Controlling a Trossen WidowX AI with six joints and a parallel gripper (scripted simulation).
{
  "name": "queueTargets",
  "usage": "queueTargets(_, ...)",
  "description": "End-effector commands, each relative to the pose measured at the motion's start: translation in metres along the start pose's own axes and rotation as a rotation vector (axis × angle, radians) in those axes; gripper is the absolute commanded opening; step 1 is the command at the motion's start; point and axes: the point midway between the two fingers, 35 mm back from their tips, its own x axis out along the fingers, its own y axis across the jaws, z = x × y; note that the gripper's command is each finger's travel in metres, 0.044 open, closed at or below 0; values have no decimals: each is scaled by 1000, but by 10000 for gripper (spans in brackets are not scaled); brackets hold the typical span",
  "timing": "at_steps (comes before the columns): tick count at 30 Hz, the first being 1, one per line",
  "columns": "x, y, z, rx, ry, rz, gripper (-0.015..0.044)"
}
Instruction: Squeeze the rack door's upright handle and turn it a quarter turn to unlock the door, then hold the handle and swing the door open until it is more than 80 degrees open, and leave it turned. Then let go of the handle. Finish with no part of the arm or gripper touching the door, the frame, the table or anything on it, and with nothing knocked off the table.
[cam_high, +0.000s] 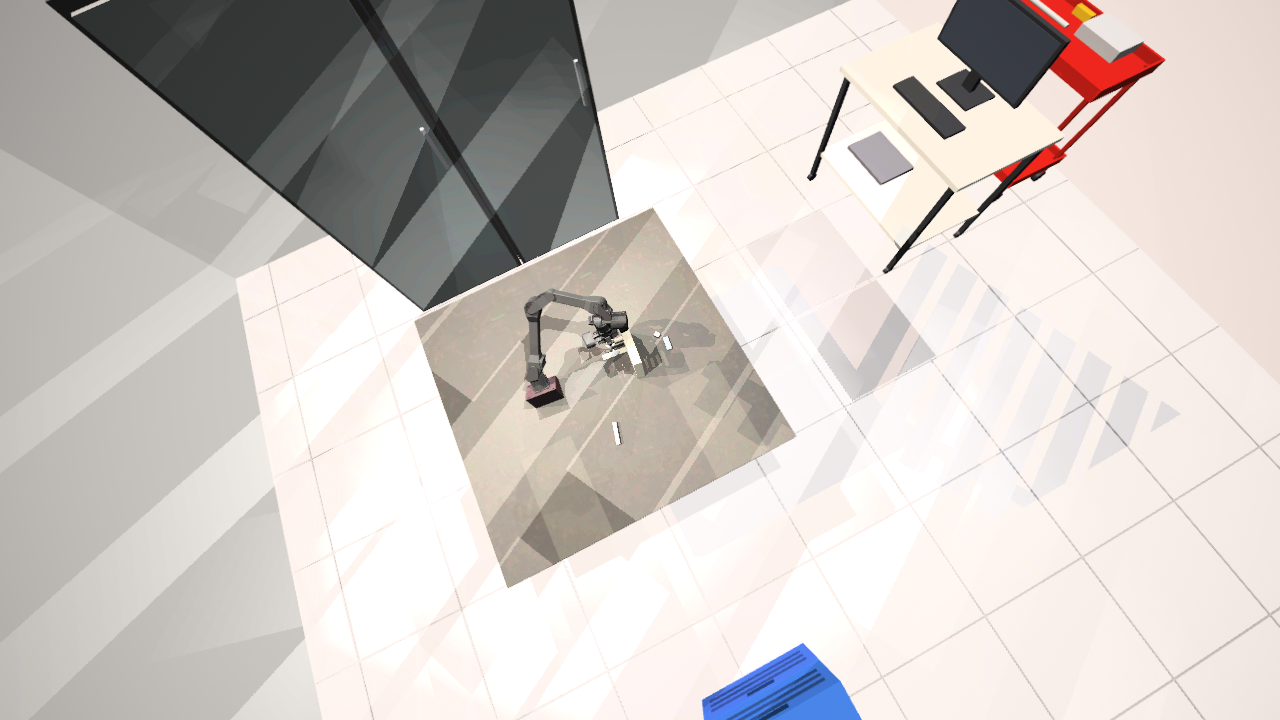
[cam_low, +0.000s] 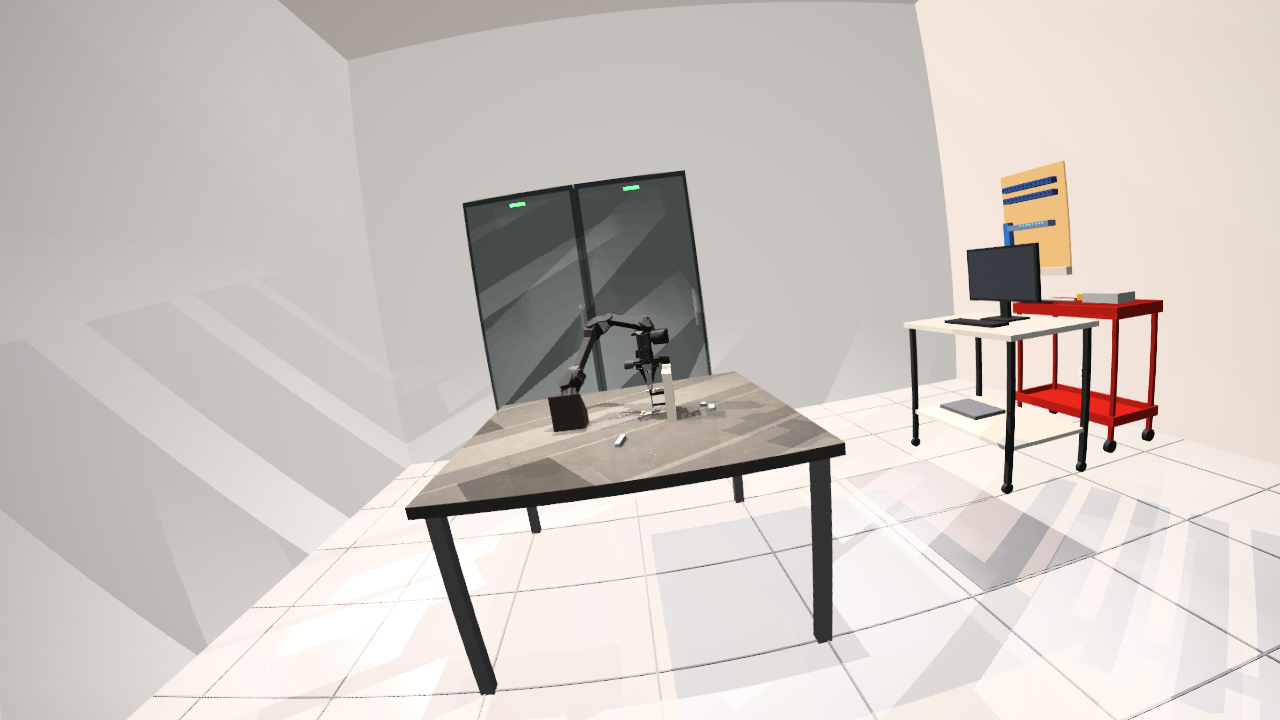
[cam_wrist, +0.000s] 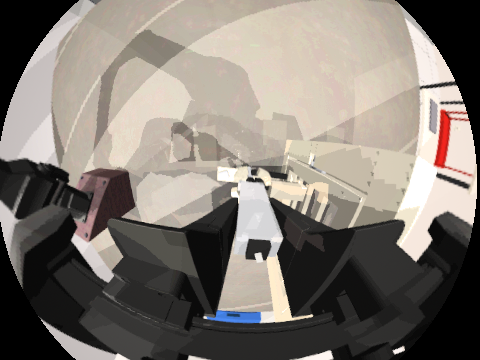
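Black cabinet (cam_high: 295, 134) (cam_low: 537, 259), 2 dark panels, stands by the far edge of the surface (cam_high: 707, 429) (cam_low: 751, 438) (cam_wrist: 325, 55). Desk (cam_high: 1002, 147) (cam_low: 1056, 325) is well apart from the surface, out past its right edge in the exterior view, carrying a monitor (cam_high: 1002, 44) (cam_low: 1002, 273) and a keyboard (cam_high: 928, 107) (cam_low: 975, 322). Red cart (cam_high: 1105, 85) (cam_low: 1114, 310) is behind the desk.

Arm (cam_high: 534, 331) (cam_low: 586, 344) (cam_wrist: 30, 185) rises from its dark red base (cam_high: 553, 396) (cam_low: 562, 416) (cam_wrist: 117, 197) near the left edge, arches along the far-edge side and drops toward the rack. Upper links are raised off the surface.

Rack (cam_high: 632, 351) (cam_low: 670, 398) (cam_wrist: 350, 155): pale, upright, well inboard of all 4 edges, right of the base in the exterior view. Arm end is right beside it. Door angle: cannot tell, arm and rack overlap too much.

Jaws (cam_high: 611, 342) (cam_low: 652, 386) point down, closed on the grey handle (cam_wrist: 256, 215), 1 finger each side in the wrist view. Handle is at the rack, fine detail too small in the other 2 views. Amount of turn: cannot tell.

Small stuff: 1 white bar (cam_high: 616, 433) (cam_low: 620, 440) lies between the rack and the near edge. 2 small white pieces, a longer one (cam_high: 666, 342) (cam_low: 711, 405) and a stubby one (cam_high: 656, 334) (cam_low: 702, 403), sit close together on the rack's right-edge side.
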Motion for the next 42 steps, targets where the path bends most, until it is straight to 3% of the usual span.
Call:
queueTargets(1,1,0,0,-240,1,0,9)
queueTargets(13,1,0,0,-248,1,0,9)
queueTargets(24,1,0,0,-248,1,0,281)
queueTargets(42,1,0,0,569,1,-1,281)
